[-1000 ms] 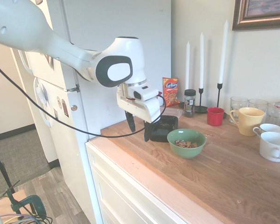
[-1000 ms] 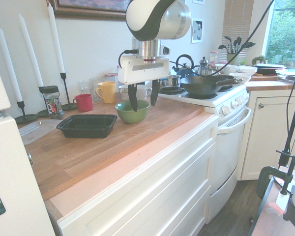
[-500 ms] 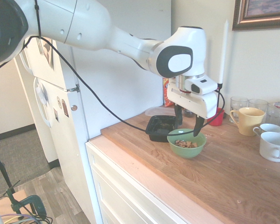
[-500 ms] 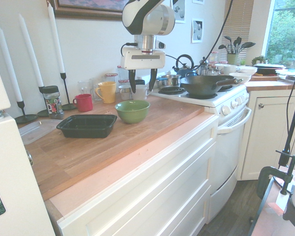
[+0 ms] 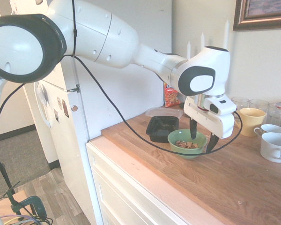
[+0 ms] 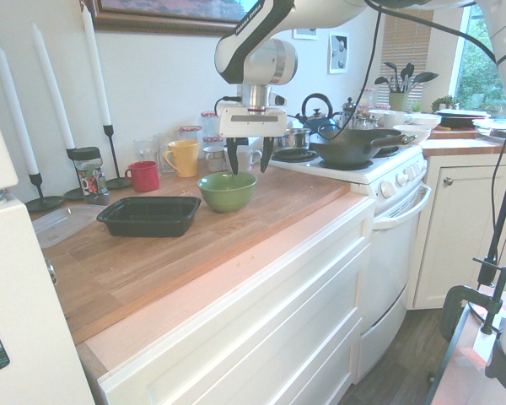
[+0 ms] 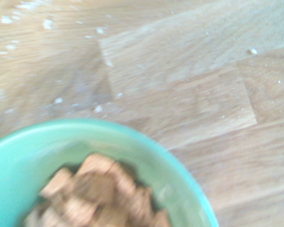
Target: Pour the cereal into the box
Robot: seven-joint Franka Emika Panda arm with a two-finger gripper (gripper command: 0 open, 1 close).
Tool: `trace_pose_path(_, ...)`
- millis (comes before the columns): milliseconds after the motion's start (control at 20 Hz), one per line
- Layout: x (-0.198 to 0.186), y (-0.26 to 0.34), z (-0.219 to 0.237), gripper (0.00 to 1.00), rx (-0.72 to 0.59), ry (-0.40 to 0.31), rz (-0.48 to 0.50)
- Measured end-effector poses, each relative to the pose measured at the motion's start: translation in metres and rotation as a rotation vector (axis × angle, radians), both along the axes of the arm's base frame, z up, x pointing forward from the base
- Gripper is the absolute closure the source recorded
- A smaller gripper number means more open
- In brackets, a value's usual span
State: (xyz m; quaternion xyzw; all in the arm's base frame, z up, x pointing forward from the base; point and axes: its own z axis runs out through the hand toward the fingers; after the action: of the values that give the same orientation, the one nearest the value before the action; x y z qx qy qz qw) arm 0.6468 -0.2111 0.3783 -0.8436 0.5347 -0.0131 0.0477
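The cereal (image 5: pixel 186 144), a small heap of tan, flaky squares, lies inside the green bowl (image 5: pixel 187 142), a smooth round bowl standing on the wooden bench (image 5: pixel 234 173). In the wrist view the pieces (image 7: pixel 92 194) fill the bowl's bottom, blurred, with pale crumbs scattered on the wood grain beside the bowl's rim (image 7: pixel 132 135).

The white arm reaches out over the bench and bends down at the wrist, so that the end effector (image 5: pixel 201 137) points straight down above the green bowl. Its two dark fingers are spread wide and hold nothing; in the first exterior view one fingertip hangs over the bowl's inside and the other just outside its rim, on the side away from the box. Whether either touches the rim cannot be told.

The box (image 5: pixel 162 128), a shallow black plastic tray with rounded corners and a rim, sits just beside the green bowl, toward the refrigerator (image 5: pixel 75 131). Behind the bowl, near the wall, stand a yellow mug (image 5: pixel 249 121), a red cup (image 6: pixel 142 175) and white candles (image 6: pixel 54 76) in dark holders.
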Motion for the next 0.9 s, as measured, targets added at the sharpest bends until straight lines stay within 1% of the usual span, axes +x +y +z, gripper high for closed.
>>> trace_pose_path(200, 0.004, -0.005, -0.031, 0.00, -0.006, 0.021, -0.018)
trace_pose_path(250, 0.004, -0.005, -0.036, 1.00, -0.007, 0.024, -0.018)
trace_pose_path(900, 0.006, -0.002, -0.041, 1.00, -0.009, 0.026, -0.015)
